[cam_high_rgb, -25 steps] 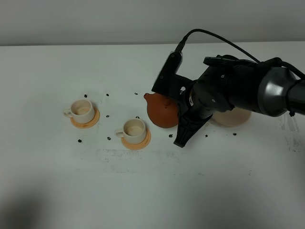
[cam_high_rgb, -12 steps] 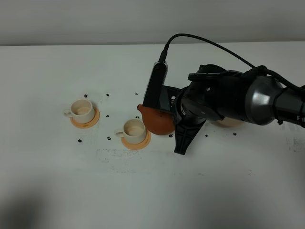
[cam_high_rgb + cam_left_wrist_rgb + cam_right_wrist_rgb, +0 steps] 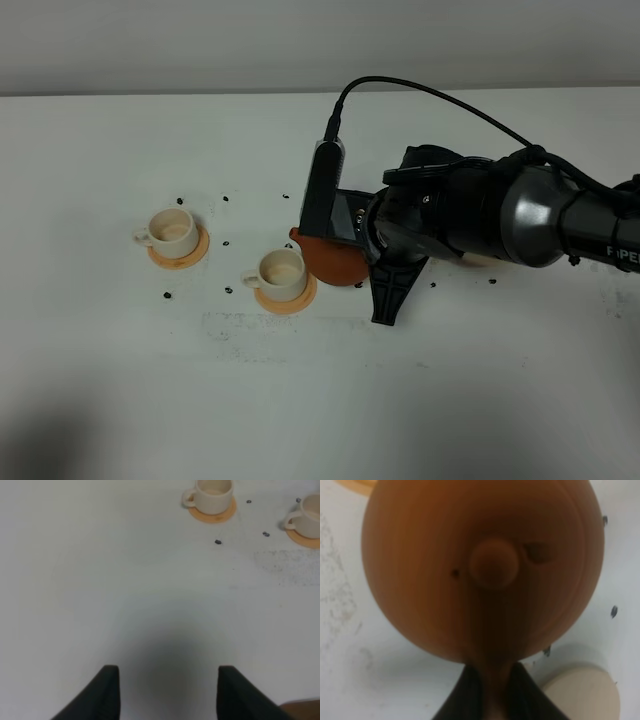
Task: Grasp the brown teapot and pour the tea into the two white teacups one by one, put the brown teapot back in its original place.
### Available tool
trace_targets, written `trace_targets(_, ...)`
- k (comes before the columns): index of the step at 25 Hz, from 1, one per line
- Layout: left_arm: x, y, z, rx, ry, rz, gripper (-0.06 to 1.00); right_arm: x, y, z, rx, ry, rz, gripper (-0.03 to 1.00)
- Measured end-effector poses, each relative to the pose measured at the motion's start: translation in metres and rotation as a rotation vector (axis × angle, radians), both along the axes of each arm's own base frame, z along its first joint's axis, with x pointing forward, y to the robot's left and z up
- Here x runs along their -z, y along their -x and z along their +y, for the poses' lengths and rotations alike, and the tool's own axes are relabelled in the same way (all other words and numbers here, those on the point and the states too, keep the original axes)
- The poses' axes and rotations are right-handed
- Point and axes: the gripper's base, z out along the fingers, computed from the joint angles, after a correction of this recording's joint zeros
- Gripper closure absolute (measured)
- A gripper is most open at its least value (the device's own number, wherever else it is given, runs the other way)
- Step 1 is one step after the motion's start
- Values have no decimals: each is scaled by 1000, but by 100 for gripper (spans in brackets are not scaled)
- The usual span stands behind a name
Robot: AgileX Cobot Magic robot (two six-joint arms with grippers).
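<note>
The brown teapot (image 3: 330, 262) is held just beside the nearer white teacup (image 3: 283, 272), with its spout pointed toward that cup. Its handle is clamped by the right tool (image 3: 492, 692). The left tool (image 3: 167, 695) is spread apart above the desk (image 3: 100, 580).

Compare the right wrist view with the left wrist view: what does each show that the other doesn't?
Right wrist only: the brown teapot seen close, its lid knob, its handle pinched in the right tool, and the pale round coaster beside it. Left wrist only: the two white teacups, and the left tool open, holding nothing. Both: the white table, dark specks, and orange coaster.
</note>
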Motion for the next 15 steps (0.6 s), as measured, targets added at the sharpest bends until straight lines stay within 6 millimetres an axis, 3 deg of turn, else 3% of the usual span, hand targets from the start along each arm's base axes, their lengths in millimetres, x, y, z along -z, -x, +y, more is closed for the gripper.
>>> trace_targets(15,0,0,0,0,0,0,48,6,-3,4,-71,56,-44,85)
